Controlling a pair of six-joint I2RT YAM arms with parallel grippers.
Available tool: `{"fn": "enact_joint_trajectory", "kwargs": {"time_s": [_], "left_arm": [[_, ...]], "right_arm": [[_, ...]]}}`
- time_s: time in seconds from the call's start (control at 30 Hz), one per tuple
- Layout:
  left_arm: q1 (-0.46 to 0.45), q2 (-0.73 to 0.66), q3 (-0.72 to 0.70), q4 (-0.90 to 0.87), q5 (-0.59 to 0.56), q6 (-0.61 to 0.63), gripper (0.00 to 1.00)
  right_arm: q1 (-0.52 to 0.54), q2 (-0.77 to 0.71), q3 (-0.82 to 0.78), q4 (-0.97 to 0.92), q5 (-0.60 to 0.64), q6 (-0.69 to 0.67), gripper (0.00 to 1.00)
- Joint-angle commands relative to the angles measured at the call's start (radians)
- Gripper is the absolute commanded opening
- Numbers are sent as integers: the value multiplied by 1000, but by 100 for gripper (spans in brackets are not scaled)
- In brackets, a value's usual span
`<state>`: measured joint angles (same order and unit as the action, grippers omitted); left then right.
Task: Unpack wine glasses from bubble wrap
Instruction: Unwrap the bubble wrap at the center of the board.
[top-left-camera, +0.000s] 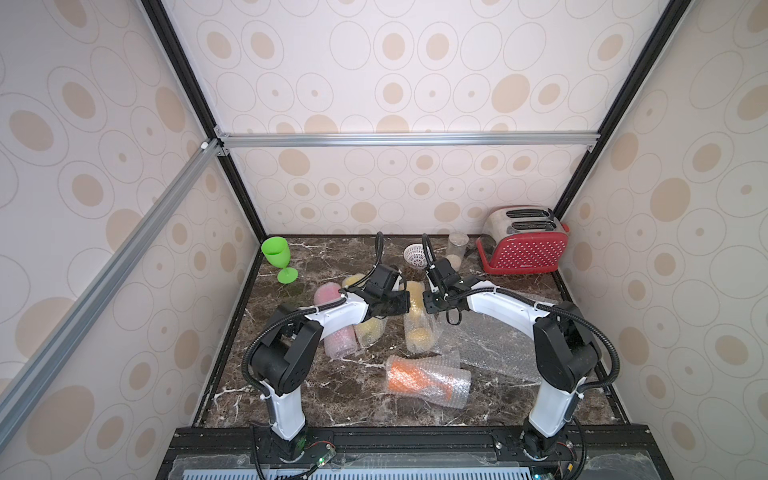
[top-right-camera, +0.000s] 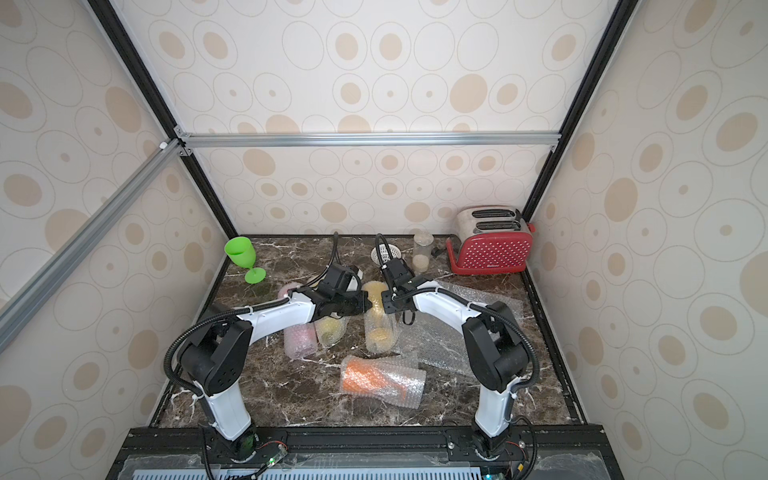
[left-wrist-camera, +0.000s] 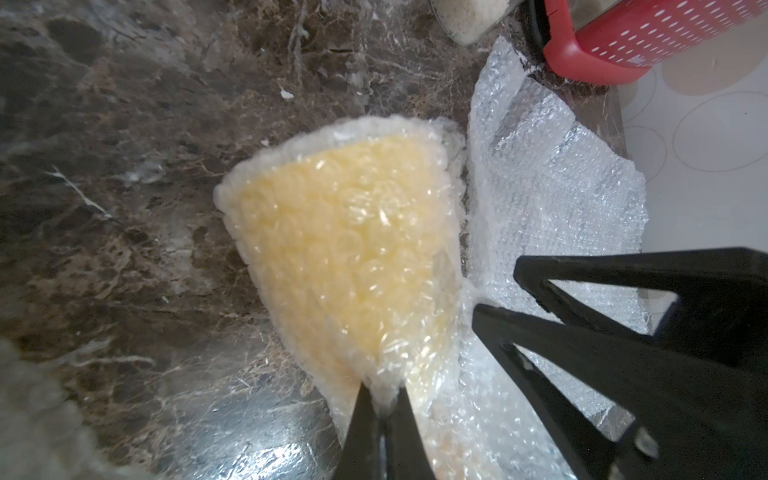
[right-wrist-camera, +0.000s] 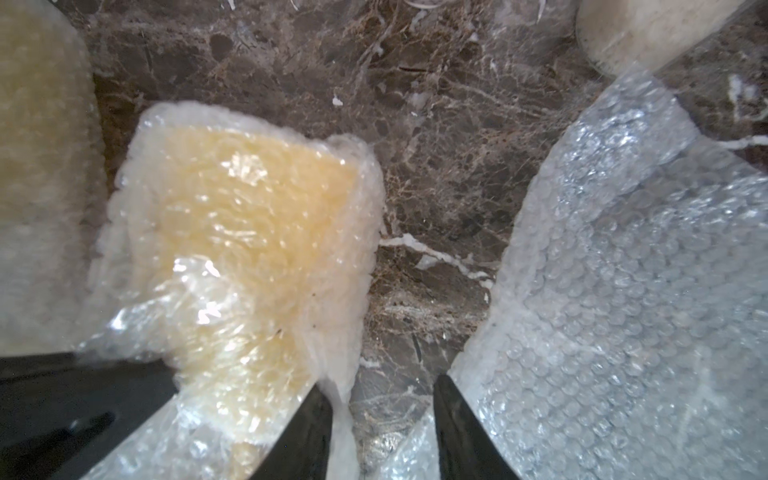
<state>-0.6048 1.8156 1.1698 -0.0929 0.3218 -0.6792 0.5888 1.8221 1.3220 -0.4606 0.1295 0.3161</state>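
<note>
A yellow wine glass lies in a bubble wrap tube (top-left-camera: 417, 320) (left-wrist-camera: 345, 249) (right-wrist-camera: 249, 216) at mid-table. My left gripper (left-wrist-camera: 380, 399) (top-left-camera: 408, 302) is shut on a pinched fold of that wrap at the tube's side. My right gripper (right-wrist-camera: 380, 386) (top-left-camera: 424, 300) stands open just right of the tube. One of its fingers touches the wrap's edge and bare marble and some wrap lie between the two. The wrapped pink glass (top-left-camera: 334, 328), a second wrapped yellow glass (top-left-camera: 368, 330) and the wrapped orange glass (top-left-camera: 424, 380) lie on the table. The green glass (top-left-camera: 276, 257) stands unwrapped at the back left.
A flat bubble wrap sheet (top-left-camera: 490, 345) (right-wrist-camera: 623, 291) is spread under the right arm. A red toaster (top-left-camera: 523, 249), a clear jar (top-left-camera: 456, 249) and a white perforated bowl (top-left-camera: 415, 254) stand along the back. Walls close in the marble table (top-left-camera: 332, 395).
</note>
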Motion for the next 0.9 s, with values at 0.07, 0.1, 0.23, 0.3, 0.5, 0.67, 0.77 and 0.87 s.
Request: {"fn": "enact_joint_trajectory", "kwargs": {"time_s": [0.07, 0.1, 0.23, 0.3, 0.5, 0.67, 0.77, 0.87], "left_arm": [[-12, -6, 30, 3, 10, -4, 0], [-12, -7, 30, 5, 12, -5, 0], [-17, -2, 37, 12, 22, -10, 0], [-21, -3, 43, 11, 22, -9, 0], [-29, -1, 53, 7, 25, -5, 0], [-37, 5, 62, -5, 31, 14, 0], [-39, 7, 65, -7, 35, 17, 0], [-41, 11, 68, -6, 39, 17, 0]], "right_arm": [[2, 15, 17, -1, -13, 2, 42], [2, 17, 17, 4, -20, 2, 42], [3, 32, 18, 8, -24, 1, 42], [4, 39, 18, 13, -23, 3, 42], [4, 57, 26, 15, 4, 9, 42], [-18, 67, 38, 30, -7, 1, 41], [-36, 77, 50, 50, -41, 11, 41], [-45, 94, 61, 77, -85, 22, 41]]}}
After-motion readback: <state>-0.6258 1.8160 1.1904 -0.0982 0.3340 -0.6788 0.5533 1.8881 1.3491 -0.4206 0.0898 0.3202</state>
